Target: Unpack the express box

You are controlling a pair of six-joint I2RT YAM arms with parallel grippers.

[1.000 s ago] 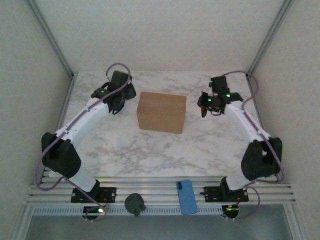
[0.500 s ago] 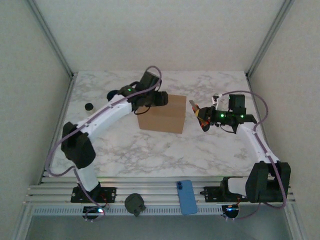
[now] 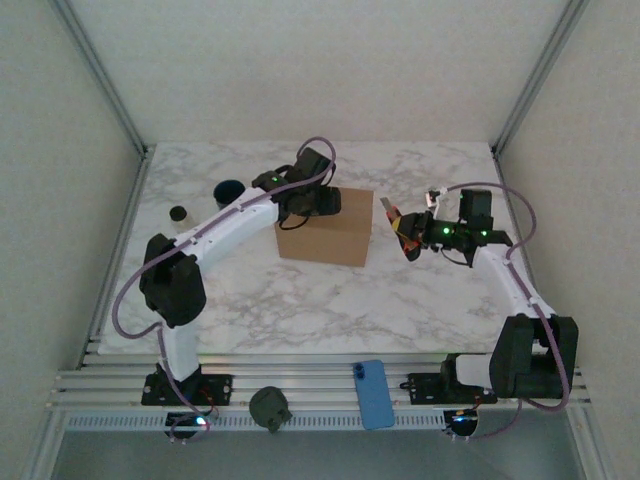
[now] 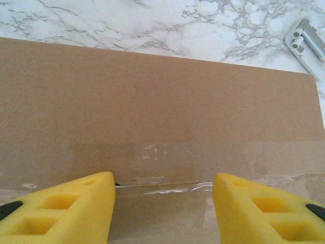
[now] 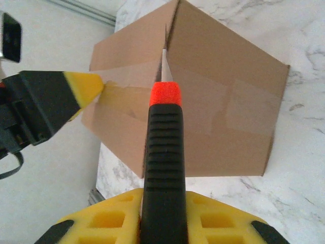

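Left fingers (image 3: pixel 322 202) spread apart, grasping nothing, sitting over the back-left part of the box (image 3: pixel 325 228) top. Right fingers (image 3: pixel 405 230) clenched on a knife (image 5: pixel 163 152), black handle, red-orange collar, short blade, out at 3 o'clock of the box, apart from it in the top view.

Box: plain brown, flaps shut, standing about mid counter (image 3: pixel 300 300), a bit toward 12 o'clock.

Top view gives the layout. Dark blue mug (image 3: pixel 229 190) at 10 o'clock of the box. Small dark-topped item (image 3: pixel 179 213) further out at 9 o'clock, too small to tell what. Blue phone (image 3: pixel 374 393) and a dark round thing (image 3: pixel 269 407) down on the rails at 6 o'clock.

Left wrist view gives the box top close up: clear tape (image 4: pixel 162 190) running across it between the two yellow fingertips, bare cardboard beyond, marble past the far edge. Whether the fingertips touch the cardboard, cannot tell.

Right wrist view gives the knife side. Blade points at the box's upper edge, lined up with the seam where tape wraps over the corner; contact cannot be told. One yellow left fingertip on its black mount comes in at 9 o'clock, tip at the taped edge of the box.
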